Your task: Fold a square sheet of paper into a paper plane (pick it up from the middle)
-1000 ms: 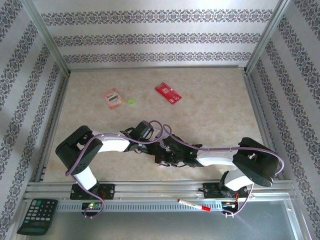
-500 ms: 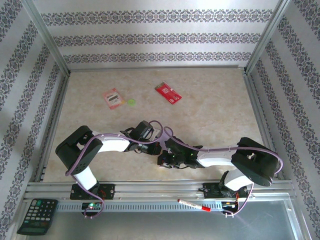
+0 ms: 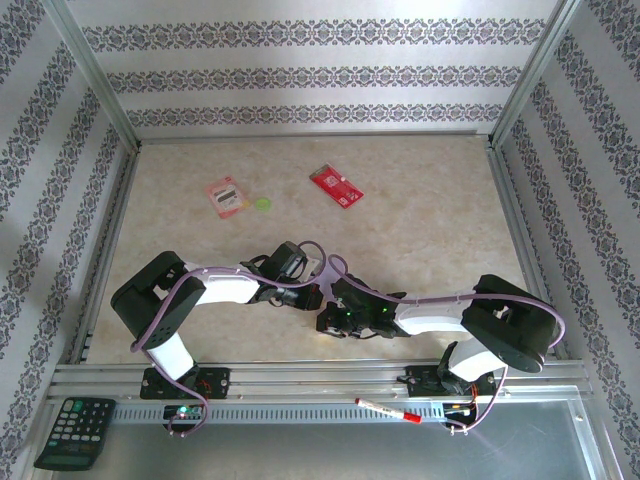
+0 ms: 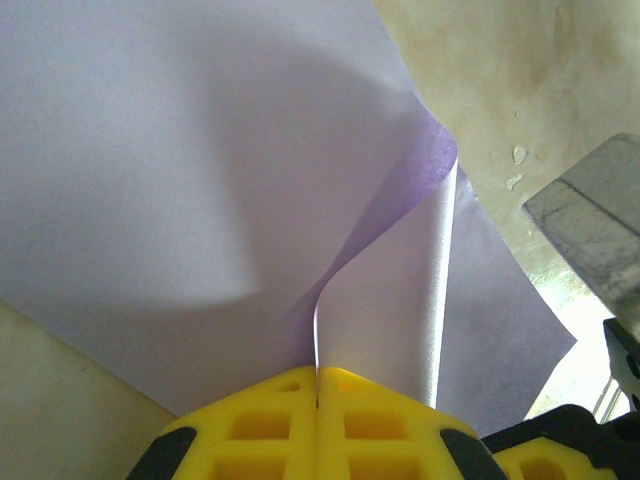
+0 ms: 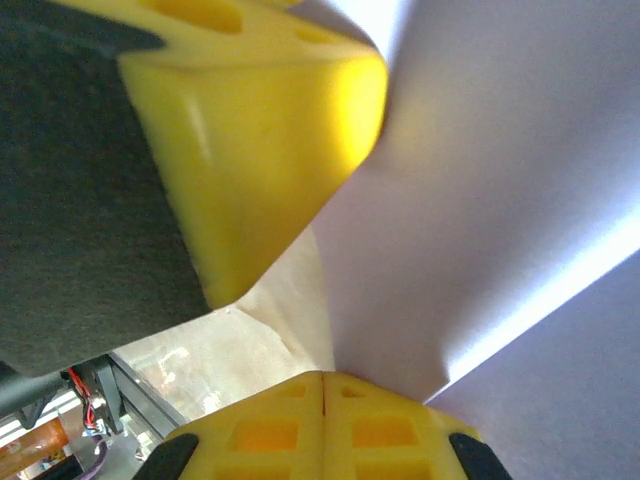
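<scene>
The square sheet of paper (image 4: 180, 180) is pale lilac and lies on the table. One flap (image 4: 385, 300) curls up, and its edge runs straight into the seam of my left gripper (image 4: 318, 375), which is shut on it. My right gripper (image 5: 322, 378) is shut too, with the sheet (image 5: 480, 200) lying just right of its tips; a pinch cannot be made out. One yellow finger of the left gripper (image 5: 260, 130) hangs close above. From above, the left gripper (image 3: 315, 297) and right gripper (image 3: 324, 319) meet at the table's front centre, hiding most of the sheet.
A red card (image 3: 336, 186), a pink-red packet (image 3: 225, 196) and a small green disc (image 3: 263, 204) lie toward the back. A calculator (image 3: 74, 432) and a red-capped marker (image 3: 387, 410) rest on the front rail. Aluminium frame posts (image 3: 95, 75) and patterned walls enclose the table.
The right wrist has shifted slightly beside the left gripper. The left arm keeps its place and its hold on the paper.
</scene>
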You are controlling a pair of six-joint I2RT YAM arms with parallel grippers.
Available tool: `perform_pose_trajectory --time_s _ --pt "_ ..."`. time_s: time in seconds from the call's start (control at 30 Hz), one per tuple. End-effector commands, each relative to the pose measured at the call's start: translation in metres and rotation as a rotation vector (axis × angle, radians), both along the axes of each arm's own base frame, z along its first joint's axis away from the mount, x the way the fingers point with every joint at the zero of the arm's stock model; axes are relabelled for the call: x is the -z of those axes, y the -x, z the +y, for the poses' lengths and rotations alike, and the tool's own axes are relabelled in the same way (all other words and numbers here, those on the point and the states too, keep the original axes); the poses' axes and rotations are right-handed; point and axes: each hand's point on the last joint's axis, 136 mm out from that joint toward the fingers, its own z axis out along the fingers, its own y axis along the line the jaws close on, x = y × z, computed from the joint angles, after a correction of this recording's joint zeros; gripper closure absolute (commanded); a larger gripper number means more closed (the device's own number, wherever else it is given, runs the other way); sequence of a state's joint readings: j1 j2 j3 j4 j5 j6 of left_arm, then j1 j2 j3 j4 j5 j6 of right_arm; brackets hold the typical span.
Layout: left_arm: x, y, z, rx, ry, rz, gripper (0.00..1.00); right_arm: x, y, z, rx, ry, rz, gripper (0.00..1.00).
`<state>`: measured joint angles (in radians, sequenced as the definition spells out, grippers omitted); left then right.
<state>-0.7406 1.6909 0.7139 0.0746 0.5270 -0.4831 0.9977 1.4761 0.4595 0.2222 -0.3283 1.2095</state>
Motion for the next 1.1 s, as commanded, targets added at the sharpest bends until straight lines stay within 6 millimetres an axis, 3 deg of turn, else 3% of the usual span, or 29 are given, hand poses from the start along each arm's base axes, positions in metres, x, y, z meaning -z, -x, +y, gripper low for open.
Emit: perform_pose_trajectory --time_s 0.0,0.37,0.7,1.07 --pt "0.052 0.024 0.041 -0.023 -0.239 0.091 1.00 0.017 0.012 -0.013 -0.011 0.058 0.035 0.96" --pt "0.054 0.025 0.042 -0.019 -0.248 0.095 1.00 0.014 0.017 -0.018 -0.025 0.055 0.038 0.96" --pt "0.054 0.024 0.040 -0.018 -0.241 0.097 1.00 -0.015 0.007 0.002 -0.049 -0.021 -0.018 0.94" --pt "0.054 0.024 0.040 -0.017 -0.241 0.099 1.00 0.002 0.014 -0.005 -0.055 0.022 0.018 0.94"
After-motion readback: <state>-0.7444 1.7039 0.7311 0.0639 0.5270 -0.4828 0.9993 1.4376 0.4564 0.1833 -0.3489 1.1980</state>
